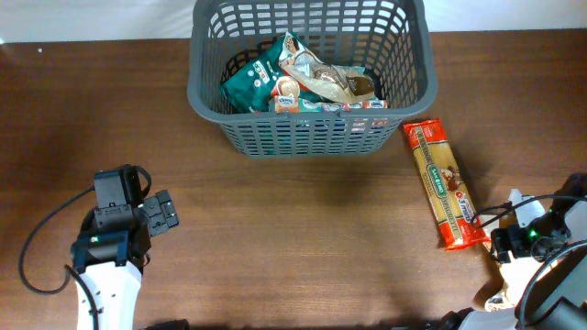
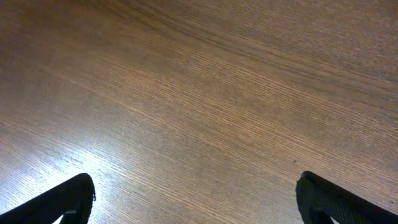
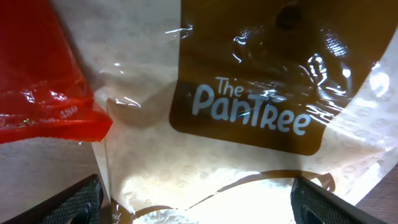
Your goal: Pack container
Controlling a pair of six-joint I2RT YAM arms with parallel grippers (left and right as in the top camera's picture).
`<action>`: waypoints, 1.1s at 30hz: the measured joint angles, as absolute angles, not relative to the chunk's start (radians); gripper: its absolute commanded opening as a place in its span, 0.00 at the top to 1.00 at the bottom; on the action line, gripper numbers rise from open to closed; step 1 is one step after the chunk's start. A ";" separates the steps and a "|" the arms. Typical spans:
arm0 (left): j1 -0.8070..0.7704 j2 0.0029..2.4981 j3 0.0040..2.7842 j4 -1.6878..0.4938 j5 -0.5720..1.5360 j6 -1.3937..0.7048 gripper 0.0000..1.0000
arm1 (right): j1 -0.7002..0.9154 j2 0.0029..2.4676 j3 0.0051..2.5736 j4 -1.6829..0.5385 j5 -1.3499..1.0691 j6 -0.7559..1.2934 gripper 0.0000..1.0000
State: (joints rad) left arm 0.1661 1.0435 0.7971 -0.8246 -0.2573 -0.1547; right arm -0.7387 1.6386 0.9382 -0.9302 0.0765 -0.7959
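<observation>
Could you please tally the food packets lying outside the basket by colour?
Red-orange packet: 1
Pale see-through packet with a brown label: 1
Total: 2

1. The white-and-black left arm (image 1: 108, 275) enters at seven o'clock; its black two-finger left gripper (image 1: 161, 213) points toward three o'clock, jaws spread wide, empty.
2. The white-and-black right arm (image 1: 541, 240) sits at four o'clock; its black two-finger right gripper (image 3: 200, 202) points down, jaws wide apart.
</observation>
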 measured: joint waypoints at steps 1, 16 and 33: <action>0.166 1.044 0.797 -0.825 -0.257 -0.155 0.01 | -0.739 1.639 0.939 -0.926 0.076 -0.796 0.05; 0.166 1.044 0.797 -0.825 -0.257 -0.155 0.01 | -0.739 1.639 1.032 -0.983 0.077 -0.762 0.01; 0.166 1.044 0.797 -0.825 -0.257 -0.155 0.01 | -0.716 1.639 1.047 -1.298 0.487 -0.796 0.37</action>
State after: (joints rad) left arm 0.1661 1.0435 0.7971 -0.8246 -0.2573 -0.1547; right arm -0.7162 1.6394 1.0466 -1.2984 0.4870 -0.7959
